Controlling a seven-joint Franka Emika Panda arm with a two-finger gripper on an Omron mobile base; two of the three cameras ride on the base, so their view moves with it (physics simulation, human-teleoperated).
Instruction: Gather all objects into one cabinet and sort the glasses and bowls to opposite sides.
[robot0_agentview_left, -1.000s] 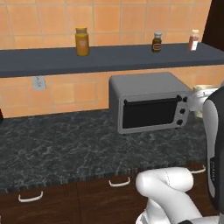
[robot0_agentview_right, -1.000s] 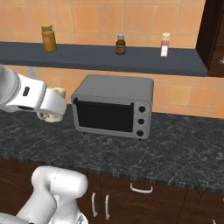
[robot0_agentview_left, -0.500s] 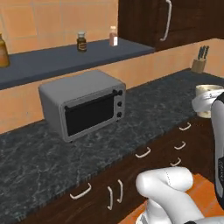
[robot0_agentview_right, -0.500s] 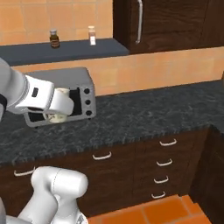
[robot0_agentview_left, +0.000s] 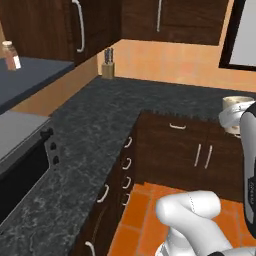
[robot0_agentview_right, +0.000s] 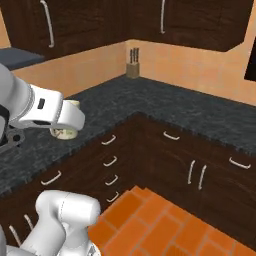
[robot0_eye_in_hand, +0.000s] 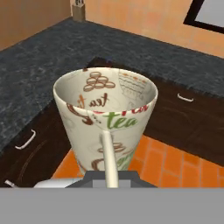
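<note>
the light is even and soft in all three rendered views, with no clear source. the speckled black stone counter (robot0_agentview_left: 95, 130) shows no cast shadows and no glare. the dark brown wooden wall cabinets (robot0_agentview_right: 200, 20) at twelve o'clock stay dim and flat. textures look coarse and slightly blurred, edges jagged. the cream patterned cup (robot0_eye_in_hand: 107, 118) close to the hand camera looks soft, its print smeared.

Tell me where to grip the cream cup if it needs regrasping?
Judging by the hand view, take the cream cup across its lower wall, coming side-on: it tapers toward the base and flares at the open rim, so the fingers span it best low down.
</note>
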